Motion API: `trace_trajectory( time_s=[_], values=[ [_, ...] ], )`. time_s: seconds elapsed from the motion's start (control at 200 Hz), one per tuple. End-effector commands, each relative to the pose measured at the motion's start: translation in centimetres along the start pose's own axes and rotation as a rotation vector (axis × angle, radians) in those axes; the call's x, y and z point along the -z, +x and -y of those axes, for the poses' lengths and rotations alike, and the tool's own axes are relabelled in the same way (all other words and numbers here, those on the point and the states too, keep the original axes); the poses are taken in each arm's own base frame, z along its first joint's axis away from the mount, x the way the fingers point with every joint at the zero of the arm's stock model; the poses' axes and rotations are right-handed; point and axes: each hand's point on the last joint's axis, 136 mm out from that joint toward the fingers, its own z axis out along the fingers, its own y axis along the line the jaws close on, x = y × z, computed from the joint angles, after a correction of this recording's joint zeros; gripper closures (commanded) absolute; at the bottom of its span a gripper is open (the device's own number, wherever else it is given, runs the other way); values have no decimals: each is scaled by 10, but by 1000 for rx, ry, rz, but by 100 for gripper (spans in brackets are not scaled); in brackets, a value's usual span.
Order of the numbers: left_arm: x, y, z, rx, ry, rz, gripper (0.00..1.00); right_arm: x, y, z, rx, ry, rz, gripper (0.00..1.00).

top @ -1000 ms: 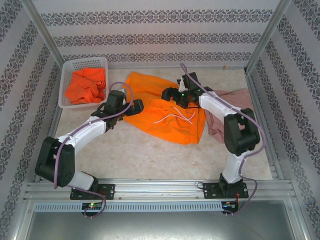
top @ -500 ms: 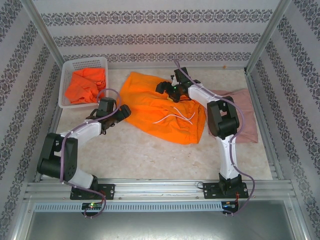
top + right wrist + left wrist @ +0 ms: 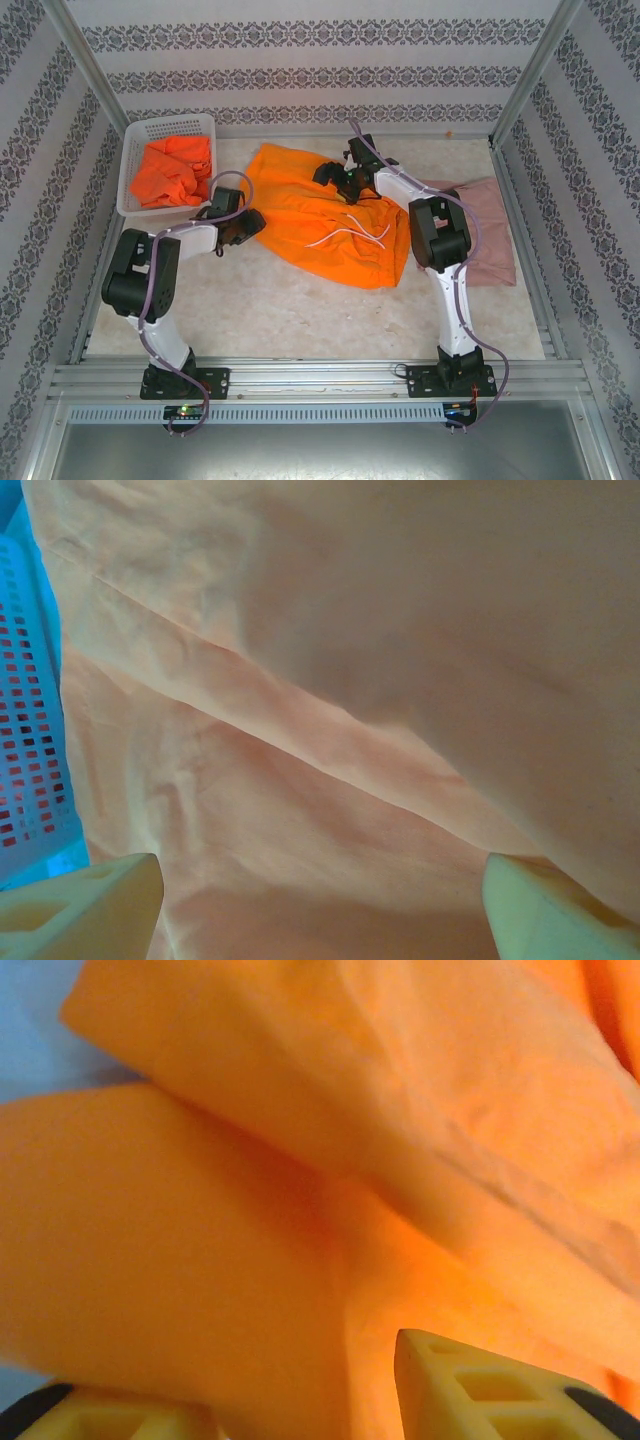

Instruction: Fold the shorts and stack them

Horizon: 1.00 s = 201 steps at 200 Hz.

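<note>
From above, one pair of orange shorts (image 3: pixel 320 225) is lying spread across the middle of the table (image 3: pixel 300 310), white drawstrings facing up. The pink shorts (image 3: pixel 485 240) are lying at the right, partly under the right arm. More orange cloth (image 3: pixel 175 170) is sitting bunched in the white basket (image 3: pixel 135 135) at the far left corner. The left gripper (image 3: pixel 248 224) is sitting at the spread pair's left edge, and the right gripper (image 3: pixel 333 180) is hovering over its far part.

At the left wrist, orange folds are crowding the lens. The left gripper (image 3: pixel 300 1400) is showing its two yellow fingers (image 3: pixel 500 1390) at a middling gap, with a fold of the shorts running down between them (whether they are actually pinching it, I cannot tell).

At the right wrist, the right gripper (image 3: pixel 320 920) is standing spread wide, its fingertips (image 3: pixel 80 905) at the bottom corners, holding nothing. Creased orange cloth is lying ahead of it, and the basket's perforated wall (image 3: pixel 30 680) is showing at the left.
</note>
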Motion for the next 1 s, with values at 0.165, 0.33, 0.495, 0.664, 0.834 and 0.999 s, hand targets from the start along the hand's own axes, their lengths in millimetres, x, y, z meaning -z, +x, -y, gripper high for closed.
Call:
trace_trajectory(
  time_s=[0.165, 0.33, 0.495, 0.664, 0.834, 0.999],
  values=[
    [17, -8, 16, 10, 64, 19, 100, -2, -23, 5, -58, -15, 23, 19],
    [75, -4, 13, 3, 75, 109, 100, -5, -41, 9, -92, -20, 46, 20],
    [124, 19, -12, -26, 2, 163, 100, -11, -56, 11, -118, -22, 63, 21],
    [146, 61, -48, -19, -87, 151, 100, -20, -64, 6, -134, -40, 61, 22],
    [154, 92, -72, -5, -122, 136, 100, -24, -73, -8, -134, -83, 64, 22],
    [146, 110, -76, -6, -108, 99, 80, -9, -82, -36, -109, -148, 82, 21]
  ],
)
